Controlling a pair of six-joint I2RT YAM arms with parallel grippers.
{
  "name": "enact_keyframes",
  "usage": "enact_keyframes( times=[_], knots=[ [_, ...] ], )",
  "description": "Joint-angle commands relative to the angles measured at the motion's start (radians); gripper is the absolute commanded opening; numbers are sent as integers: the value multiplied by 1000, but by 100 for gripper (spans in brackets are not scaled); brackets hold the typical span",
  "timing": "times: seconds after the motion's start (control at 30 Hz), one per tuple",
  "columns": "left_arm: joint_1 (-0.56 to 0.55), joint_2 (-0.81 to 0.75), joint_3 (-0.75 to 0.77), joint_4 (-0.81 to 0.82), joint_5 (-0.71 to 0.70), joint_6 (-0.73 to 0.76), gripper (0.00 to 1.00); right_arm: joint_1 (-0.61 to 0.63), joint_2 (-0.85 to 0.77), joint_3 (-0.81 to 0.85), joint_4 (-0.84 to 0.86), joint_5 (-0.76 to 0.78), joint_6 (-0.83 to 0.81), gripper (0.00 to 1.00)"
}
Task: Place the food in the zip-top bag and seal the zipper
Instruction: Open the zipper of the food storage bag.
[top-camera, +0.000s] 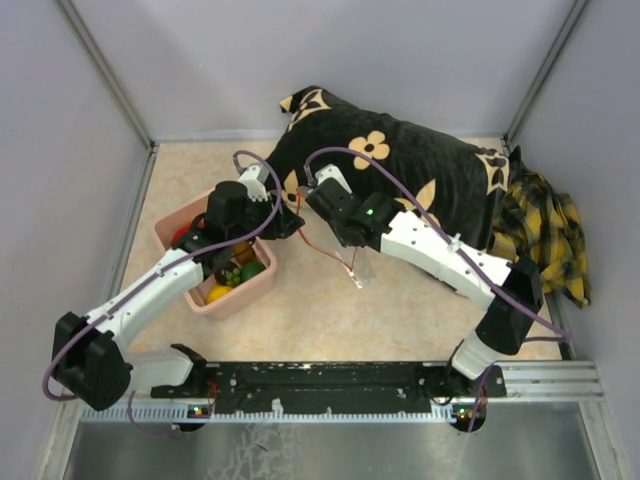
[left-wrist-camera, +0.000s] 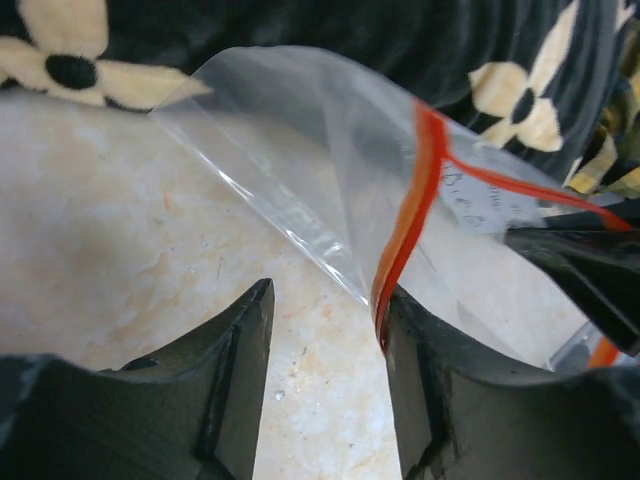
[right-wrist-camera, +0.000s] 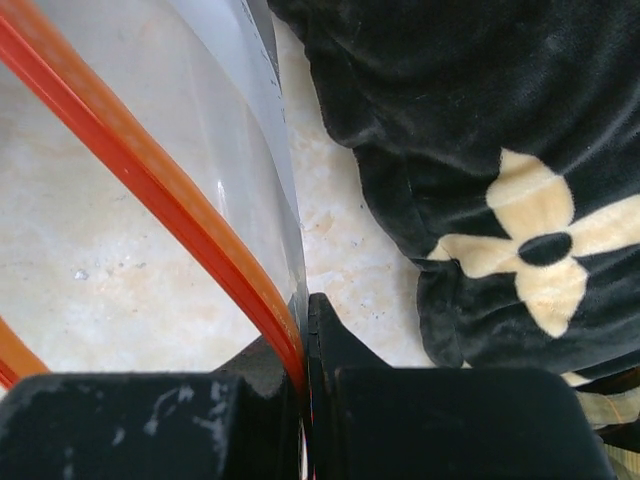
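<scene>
The right gripper (right-wrist-camera: 305, 318) pinches the zipper (right-wrist-camera: 130, 160) of the single zip-top bag (left-wrist-camera: 290, 150). The left gripper (left-wrist-camera: 330, 335) gapes, the zipper against one finger.

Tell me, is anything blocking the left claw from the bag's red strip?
Nothing visible does. The left gripper stands open, with the zipper of the bag running right beside one finger. The right gripper is shut on the same zipper further along.

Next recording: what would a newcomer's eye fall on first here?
The clear zip-top bag stands out mid-scene, its red-orange zipper pinched in the shut right end effector. Behind it lies a black cloth with cream flowers, and at the left a pink tub holds the glossy toy food.
</scene>
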Motion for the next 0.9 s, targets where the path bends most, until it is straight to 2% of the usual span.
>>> enact_keyframes(
  times=[0.0, 0.17, 0.3, 0.43, 0.67, 0.87],
  knots=[
    [4, -37, 67, 20, 69, 10, 57, 1, 7, 62, -4, 25, -9, 0],
    [9, -75, 78, -14, 52, 34, 74, 2, 19, 71, -17, 69, -9, 0],
    [30, -113, 84, -79, 2, 73, 80, 3, 34, 77, -27, 78, -11, 0],
    [52, -156, 90, -180, -127, 130, 86, 2, 41, 74, -17, 74, -22, 0],
    [131, -171, 111, -386, -392, 207, 91, 2, 40, 48, 16, 60, -46, 0],
    [214, -74, 177, -512, -541, 288, 93, 2, 49, 41, 26, 25, -56, 0]
  ],
)
